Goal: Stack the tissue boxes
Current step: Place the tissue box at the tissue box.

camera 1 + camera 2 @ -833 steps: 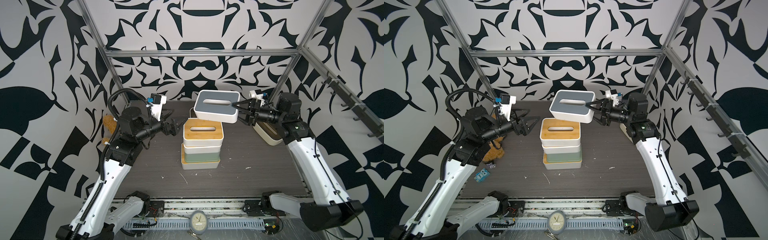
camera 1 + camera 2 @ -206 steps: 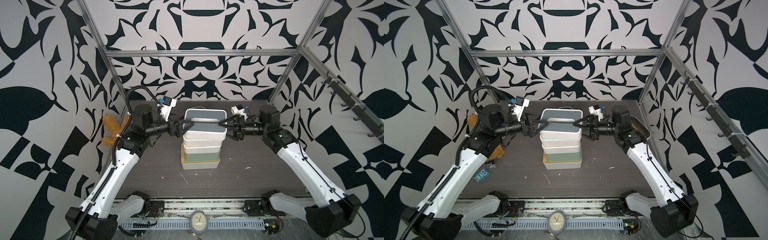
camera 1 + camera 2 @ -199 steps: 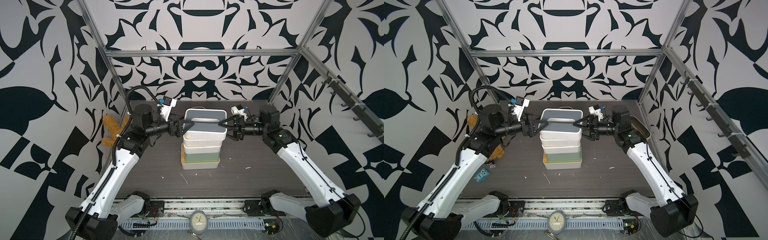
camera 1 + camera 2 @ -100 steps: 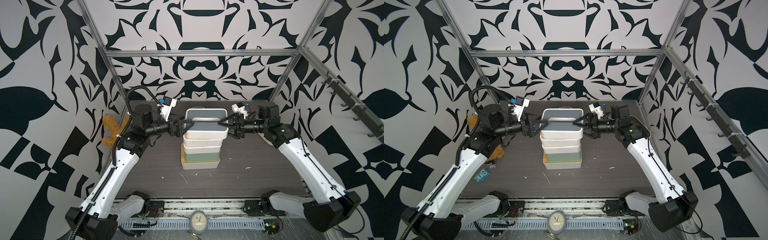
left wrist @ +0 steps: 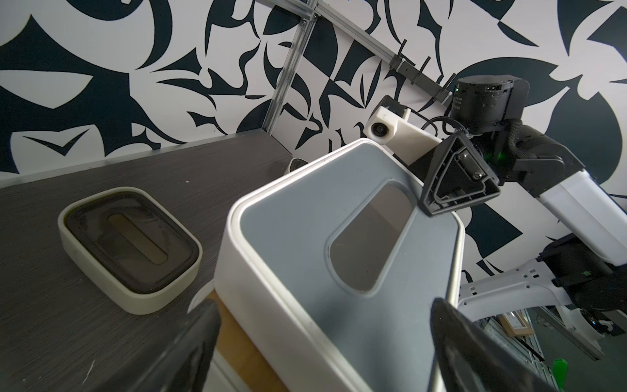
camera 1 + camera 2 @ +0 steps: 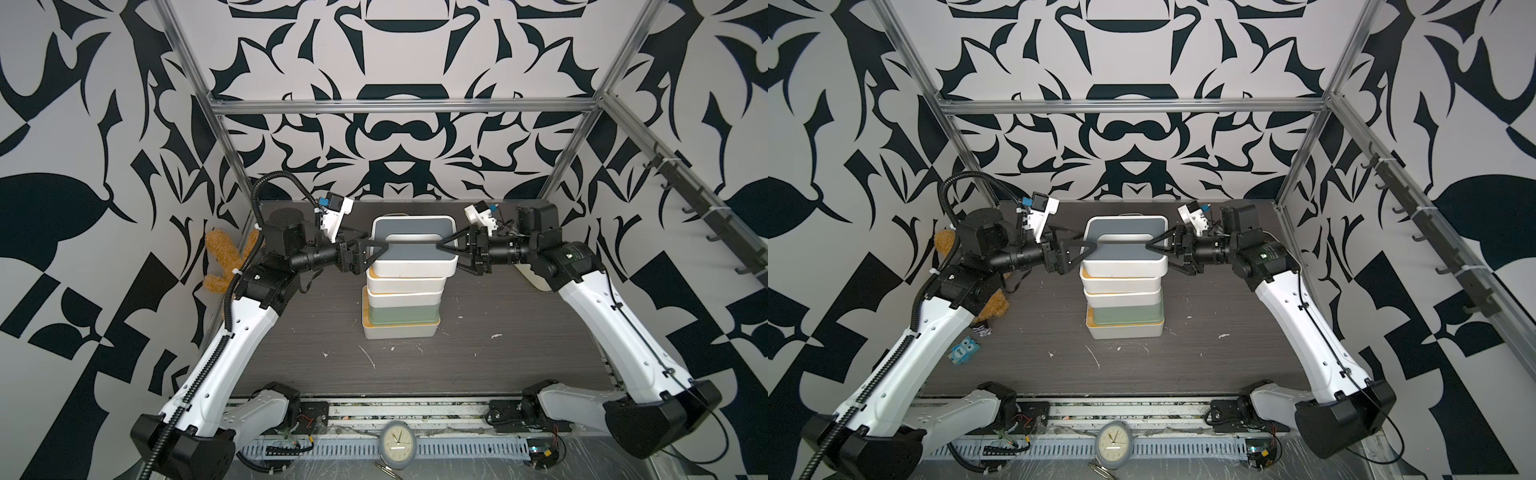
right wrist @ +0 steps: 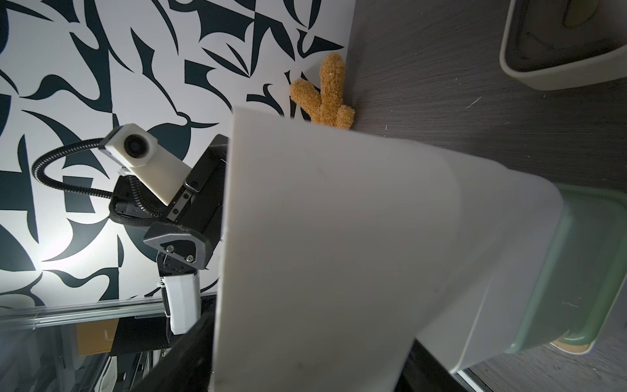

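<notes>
Five tissue boxes (image 6: 405, 297) stand stacked mid-tabletop (image 6: 519, 353) in both top views: a white one with a bamboo lid (image 6: 401, 332) at the bottom, then the mint green box (image 6: 401, 314), two more white ones, and the grey-lidded box (image 6: 413, 249) on top. The left gripper (image 6: 374, 258) spreads wide open around its left end. The right gripper (image 6: 457, 258) has its jaws parted across the right end, one tip at the slot; whether they press it I cannot tell. In a top view a blue toy block (image 6: 962, 351) near the left edge reads "One". The left wrist view shows a cream box with a dark lid (image 5: 130, 247) on the tabletop near the back edge, apart from the stack. The right wrist view shows the top box's white wall up close, with the brown plush bunny (image 7: 325, 95) near the top middle.
</notes>
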Robot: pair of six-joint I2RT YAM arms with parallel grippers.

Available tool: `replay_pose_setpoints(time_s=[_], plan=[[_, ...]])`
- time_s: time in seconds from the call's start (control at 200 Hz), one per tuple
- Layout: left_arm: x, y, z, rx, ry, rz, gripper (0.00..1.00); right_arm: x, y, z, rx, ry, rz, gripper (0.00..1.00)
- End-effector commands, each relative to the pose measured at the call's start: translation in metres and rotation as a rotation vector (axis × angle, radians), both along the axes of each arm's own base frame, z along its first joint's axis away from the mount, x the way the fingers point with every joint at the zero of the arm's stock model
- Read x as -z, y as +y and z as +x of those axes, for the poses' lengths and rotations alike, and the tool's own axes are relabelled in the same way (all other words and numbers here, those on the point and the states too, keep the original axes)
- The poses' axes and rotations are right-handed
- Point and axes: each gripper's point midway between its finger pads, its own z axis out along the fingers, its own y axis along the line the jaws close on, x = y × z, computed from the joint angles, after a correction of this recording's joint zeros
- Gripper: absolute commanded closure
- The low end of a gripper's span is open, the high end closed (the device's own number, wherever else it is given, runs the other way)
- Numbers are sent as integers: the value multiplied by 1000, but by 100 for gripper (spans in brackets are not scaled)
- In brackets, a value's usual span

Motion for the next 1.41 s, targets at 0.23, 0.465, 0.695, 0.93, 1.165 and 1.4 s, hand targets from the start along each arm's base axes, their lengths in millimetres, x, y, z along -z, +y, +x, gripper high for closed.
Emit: replay_pose_setpoints(time_s=[0.23, 0.465, 0.695, 0.93, 1.165, 1.4], plan=[[-2, -1, -2, 16, -8, -11, 1, 11, -3, 7, 22, -41, -56, 17], [-3, -1, -1, 16, -7, -11, 1, 7, -5, 6, 28, -56, -71, 15], [-1, -2, 1, 15, -1, -12, 1, 2, -6, 4, 25, -62, -72, 15], [-3, -2, 2, 15, -3, -15, 0, 3, -6, 7, 31, -69, -75, 15], [-5, -2, 3, 6, 23, -18, 1, -7, -6, 10, 45, -112, -67, 13], [-3, 2, 6, -34, 91, -16, 1, 4, -17, 24, 130, -119, -160, 6]])
